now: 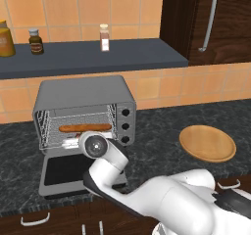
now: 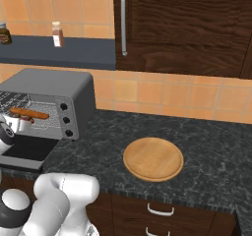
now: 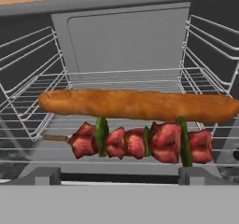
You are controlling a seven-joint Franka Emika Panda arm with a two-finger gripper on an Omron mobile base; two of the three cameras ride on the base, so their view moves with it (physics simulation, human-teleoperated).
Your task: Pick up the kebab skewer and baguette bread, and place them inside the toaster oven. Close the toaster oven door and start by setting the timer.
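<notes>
You can see the oven [image 1: 83, 109] sitting on the dark counter [image 1: 162, 131], with its door [image 1: 66, 173] dropped down flat in front. The bread [image 3: 137, 105] lies across the wire rack [image 3: 121, 80] inside the oven. The skewer [image 3: 140, 141] lies just in front of the bread, near the open edge of the rack, with red meat chunks and green bits on it. In the hand view the two look like they touch, but you cannot be sure.

From the left base view you see the bread [image 1: 84, 128] as an orange stick on the rack, and the arm's round wrist sits right in front of the oven mouth, above the open door. The three black knobs [image 1: 126, 126] run down the oven's right side.

The round wooden plate [image 2: 153, 159] is well apart from the oven, to its right on the counter.

You can tell in the hand view that the gripper fingers are spread.

On the shelf [image 1: 88, 58] above stand a few jars [image 1: 104, 37].
</notes>
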